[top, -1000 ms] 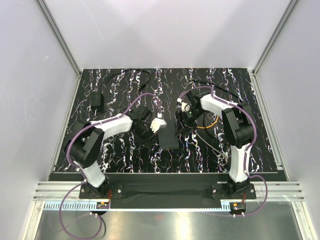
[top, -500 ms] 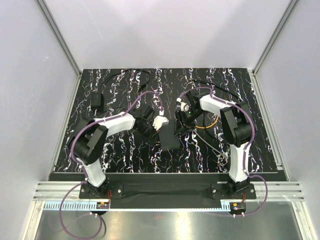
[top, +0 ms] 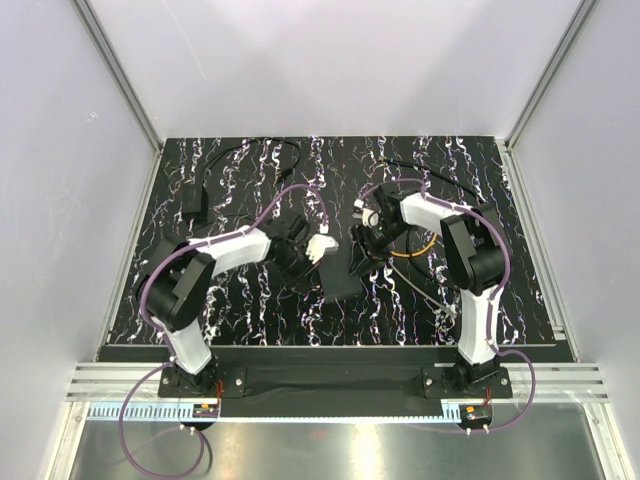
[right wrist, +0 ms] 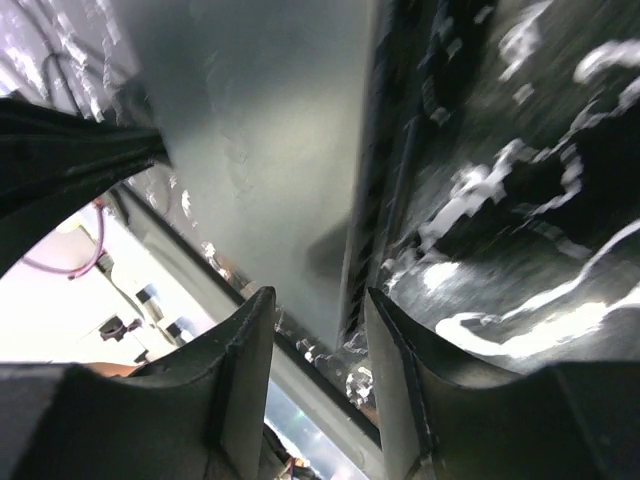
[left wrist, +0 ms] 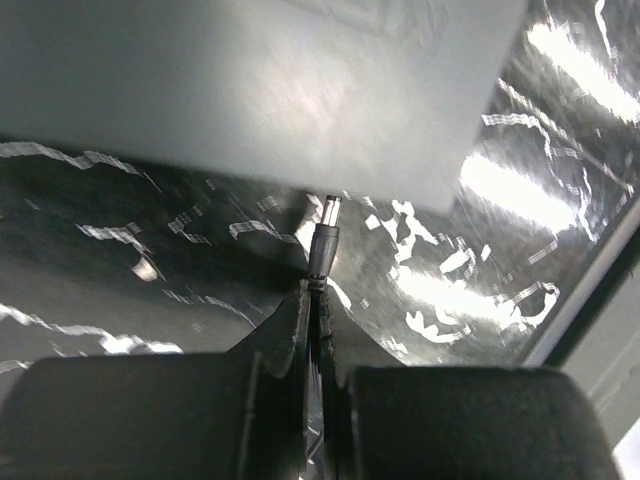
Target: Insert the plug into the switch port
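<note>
I can read no text, number, brand or sign in any of the views. The broad face of the flat black box (top: 338,282) looks plain from above, and it fills only part of each wrist view, with a faint, unreadable embossed marking at the top edge of the left one. Those close views are blurred, though, so fine print could escape me. The barrel plug (left wrist: 327,232) shows bare metal and a black sleeve with no marking I can make out. The small orange-marked modules (top: 207,407) by my arm bases may carry lettering, but they are too small to tell.
</note>
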Tool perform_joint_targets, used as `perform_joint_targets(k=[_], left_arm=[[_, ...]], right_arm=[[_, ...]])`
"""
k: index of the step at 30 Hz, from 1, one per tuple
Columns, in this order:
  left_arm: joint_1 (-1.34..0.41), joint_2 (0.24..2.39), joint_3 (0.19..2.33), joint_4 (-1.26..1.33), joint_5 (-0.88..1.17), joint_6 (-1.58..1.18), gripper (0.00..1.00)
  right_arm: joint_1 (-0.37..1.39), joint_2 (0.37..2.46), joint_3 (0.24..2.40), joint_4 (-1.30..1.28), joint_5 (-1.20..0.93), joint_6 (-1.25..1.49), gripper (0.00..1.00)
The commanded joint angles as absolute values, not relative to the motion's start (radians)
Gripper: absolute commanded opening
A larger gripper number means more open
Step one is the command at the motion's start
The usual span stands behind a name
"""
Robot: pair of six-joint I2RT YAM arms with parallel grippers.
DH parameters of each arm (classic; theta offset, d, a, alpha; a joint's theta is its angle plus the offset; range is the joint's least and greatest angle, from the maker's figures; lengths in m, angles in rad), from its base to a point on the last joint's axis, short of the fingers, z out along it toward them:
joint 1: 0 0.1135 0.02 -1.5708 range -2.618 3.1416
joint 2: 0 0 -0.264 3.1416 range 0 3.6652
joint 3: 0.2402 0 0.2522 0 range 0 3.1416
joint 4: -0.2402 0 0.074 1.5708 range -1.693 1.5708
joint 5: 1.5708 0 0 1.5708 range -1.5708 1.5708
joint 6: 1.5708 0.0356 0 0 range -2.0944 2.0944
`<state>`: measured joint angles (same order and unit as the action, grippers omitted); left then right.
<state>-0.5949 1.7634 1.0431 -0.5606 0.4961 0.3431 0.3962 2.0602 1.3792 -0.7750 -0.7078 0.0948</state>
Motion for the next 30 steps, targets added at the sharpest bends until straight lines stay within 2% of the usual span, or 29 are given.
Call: perform_joint_targets(k=[1, 6, 12, 30], left_arm=[[-0.597, 1.668, 1.000, -0.516, 0.540, 0.345, 0.00], [-0.581, 1.536, 0.965, -0.445, 0.594, 0.318, 0.00], [-0.581, 1.385, 0.908, -0.305, 0.630, 0.192, 0.00], [-0.583, 1.341, 0.917, -0.235, 0.661, 0.080, 0.00]], right_arm=[[0.385, 1.930, 1.353, -0.729, -0.781, 0.091, 0.47], [0.382, 1.833, 1.345, -0.674, -0.968, 0.139, 0.46], [0.387, 1.841, 1.347, -0.542, -1.156, 0.331, 0.47], [0.485, 1.859, 1.356, -0.506, -1.184, 0.353, 0.48]])
